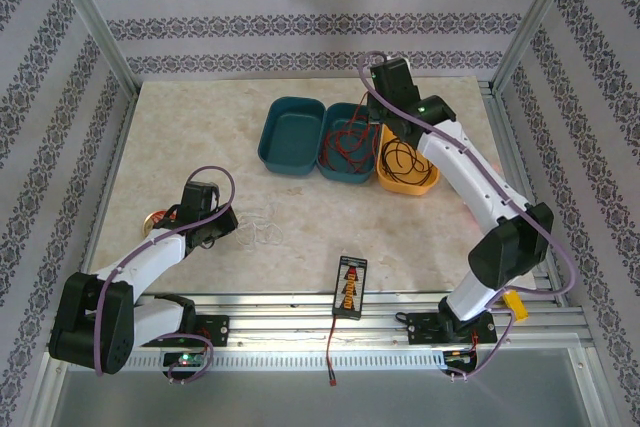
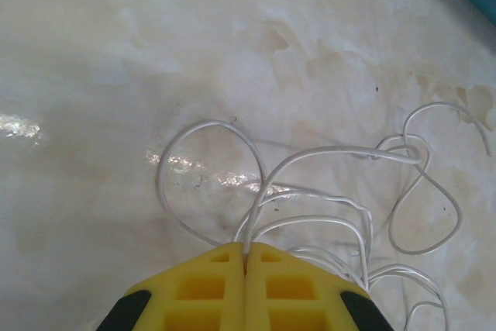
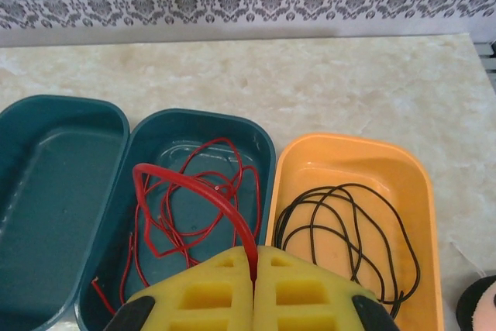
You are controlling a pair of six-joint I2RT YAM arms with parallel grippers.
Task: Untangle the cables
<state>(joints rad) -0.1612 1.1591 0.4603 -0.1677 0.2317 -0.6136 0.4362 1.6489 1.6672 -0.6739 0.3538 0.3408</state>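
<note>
On the tabletop [image 2: 116, 75], at the left gripper [image 2: 246, 253]: whitish-clear cable [image 2: 341, 154], loops sprawled ahead and rightward, one strand apparently pinched in clenched jaws. Left arm nearer. Right gripper [image 3: 254, 260] clamped on red cable [image 3: 194, 184] over middle teal bin [image 3: 267, 145]; black cable [image 3: 341, 222] in orange bin [image 3: 349, 145].

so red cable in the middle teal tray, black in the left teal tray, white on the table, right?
No: the black cable lies in the orange tray, per the right wrist view. The red cable in the middle teal tray and the white cable on the table are correct.
</note>
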